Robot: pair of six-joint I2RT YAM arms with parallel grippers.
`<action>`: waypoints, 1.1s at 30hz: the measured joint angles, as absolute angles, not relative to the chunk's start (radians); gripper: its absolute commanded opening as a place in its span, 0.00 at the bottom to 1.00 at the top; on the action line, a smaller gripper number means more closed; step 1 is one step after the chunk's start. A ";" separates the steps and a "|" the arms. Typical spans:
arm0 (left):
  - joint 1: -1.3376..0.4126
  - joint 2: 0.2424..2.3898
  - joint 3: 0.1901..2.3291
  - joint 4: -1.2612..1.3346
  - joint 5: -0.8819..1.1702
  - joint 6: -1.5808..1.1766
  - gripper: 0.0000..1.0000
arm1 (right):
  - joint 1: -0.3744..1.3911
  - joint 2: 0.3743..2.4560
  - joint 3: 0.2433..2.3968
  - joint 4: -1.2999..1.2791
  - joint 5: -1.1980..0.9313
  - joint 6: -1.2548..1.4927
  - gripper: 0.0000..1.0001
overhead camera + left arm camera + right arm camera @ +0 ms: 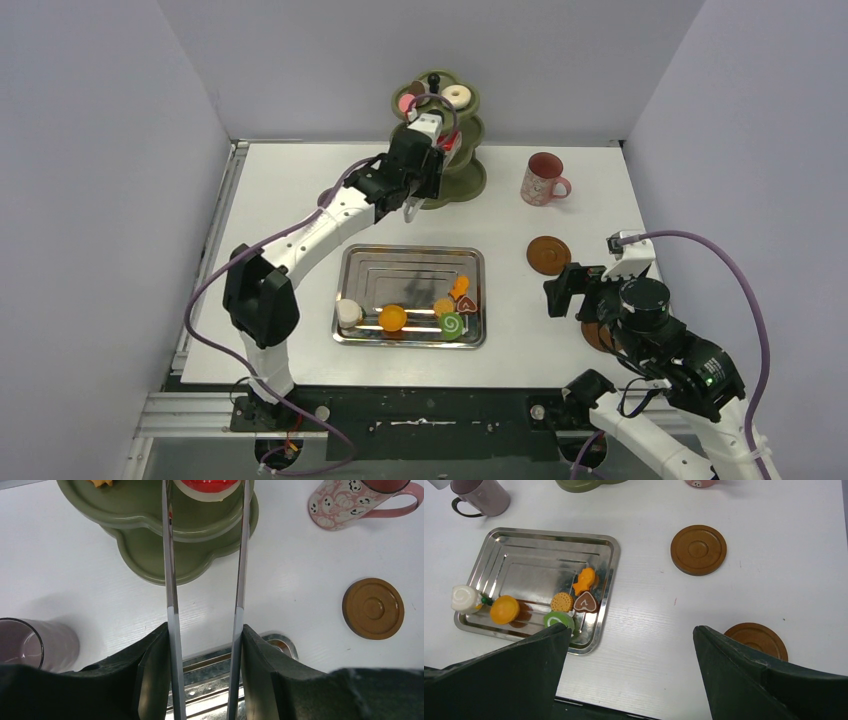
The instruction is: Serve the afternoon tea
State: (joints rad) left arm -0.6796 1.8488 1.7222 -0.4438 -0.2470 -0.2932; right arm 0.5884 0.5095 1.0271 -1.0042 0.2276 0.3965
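Left wrist view shows the left end effector (205,635) clenched on the tongs (171,580), a red-topped sweet (207,487) straight ahead between their tips above the stand (145,510); right end effector (632,630) released.

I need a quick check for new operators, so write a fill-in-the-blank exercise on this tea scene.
1. The left gripper is shut on a pair of metal ____.
2. Between that tool's arms sits a red-topped sweet, over a tier of the olive-green ____.
3. The pink mug stands on the bare table, not on a brown ____.
4. The right gripper hangs with its jaws ____.
Missing words: tongs, stand, coaster, open.
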 measured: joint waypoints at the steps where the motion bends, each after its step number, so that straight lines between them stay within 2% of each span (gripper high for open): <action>1: -0.680 1.858 1.725 -0.437 -0.245 -0.296 0.31 | 0.588 0.509 1.027 -1.004 0.228 0.397 1.00; 22: -0.679 2.018 1.793 -0.269 -0.227 -0.304 0.32 | 0.588 0.525 1.027 -0.996 0.229 0.397 1.00; 27: -0.678 2.062 1.827 -0.242 -0.228 -0.303 0.35 | 0.588 0.544 1.039 -0.994 0.232 0.397 1.00; 33: -0.677 2.103 1.864 -0.237 -0.224 -0.299 0.46 | 0.588 0.565 1.062 -0.990 0.234 0.391 1.00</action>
